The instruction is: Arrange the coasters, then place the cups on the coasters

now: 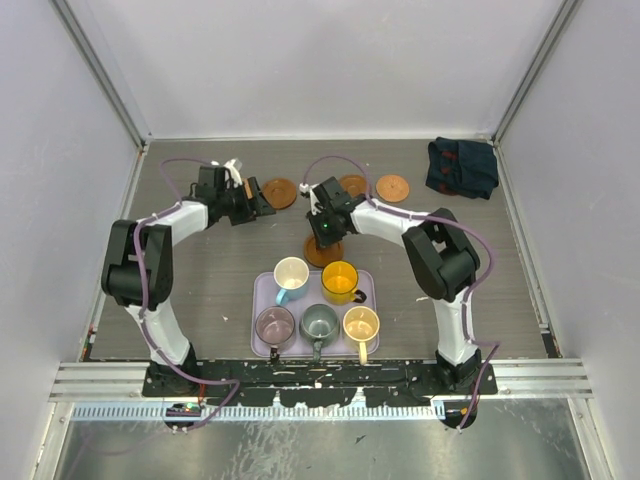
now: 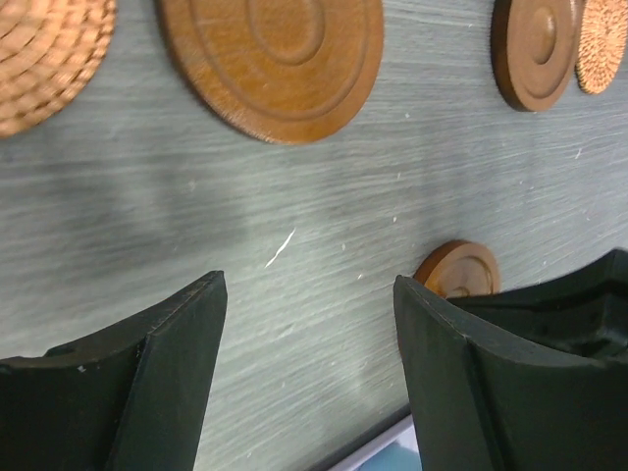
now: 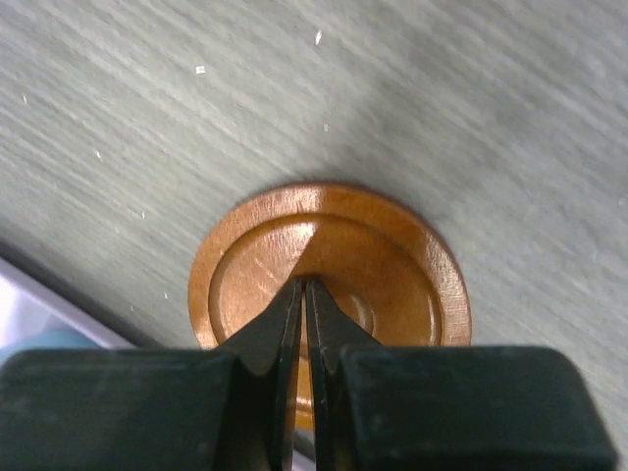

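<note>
Several orange-brown coasters lie on the table's far half. One coaster (image 1: 281, 192) (image 2: 275, 59) lies just beyond my open left gripper (image 1: 256, 207) (image 2: 306, 285), which has nothing between its fingers. My right gripper (image 1: 322, 236) (image 3: 306, 285) is shut, its tips over the ringed top of another coaster (image 1: 322, 254) (image 3: 392, 265) just behind the tray. Two more coasters (image 1: 352, 185) (image 1: 392, 187) sit further back. Several cups stand on the lavender tray (image 1: 262, 300): light blue (image 1: 291, 272), orange-yellow (image 1: 340, 282), mauve (image 1: 275, 325), grey-green (image 1: 320, 322) and cream-yellow (image 1: 361, 325).
A dark blue cloth (image 1: 462, 166) lies at the back right corner. Metal frame posts run along both sides. In the right wrist view the tray's edge (image 3: 29, 304) shows at the lower left, close to the coaster.
</note>
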Action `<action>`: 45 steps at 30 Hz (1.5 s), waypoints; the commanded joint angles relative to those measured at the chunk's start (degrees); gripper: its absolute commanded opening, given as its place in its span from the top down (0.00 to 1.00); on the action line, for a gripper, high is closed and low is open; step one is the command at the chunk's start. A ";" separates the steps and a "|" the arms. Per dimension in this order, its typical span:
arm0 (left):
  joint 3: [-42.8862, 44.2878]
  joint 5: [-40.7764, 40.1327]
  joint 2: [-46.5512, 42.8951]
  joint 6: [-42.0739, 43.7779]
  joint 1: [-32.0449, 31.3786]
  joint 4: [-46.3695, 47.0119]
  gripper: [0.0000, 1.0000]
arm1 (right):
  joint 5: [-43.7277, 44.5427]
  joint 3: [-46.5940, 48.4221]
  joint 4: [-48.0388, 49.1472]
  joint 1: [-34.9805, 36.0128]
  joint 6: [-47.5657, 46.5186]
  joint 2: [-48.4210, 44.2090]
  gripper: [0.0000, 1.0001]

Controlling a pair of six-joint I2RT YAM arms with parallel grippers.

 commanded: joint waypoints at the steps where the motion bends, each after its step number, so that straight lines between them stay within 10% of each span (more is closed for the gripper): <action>1: -2.98 -3.94 -7.24 2.42 1.18 1.51 0.30 | 3.61 4.56 -0.36 0.09 -0.33 5.25 0.87; 16: -7.17 -4.94 -10.08 2.69 3.28 0.51 0.28 | 9.27 28.48 -1.99 -5.19 -0.02 19.88 0.87; 45: -3.59 -8.37 -6.74 4.61 3.36 -1.21 0.25 | 6.04 35.38 10.89 -9.33 1.45 28.56 0.83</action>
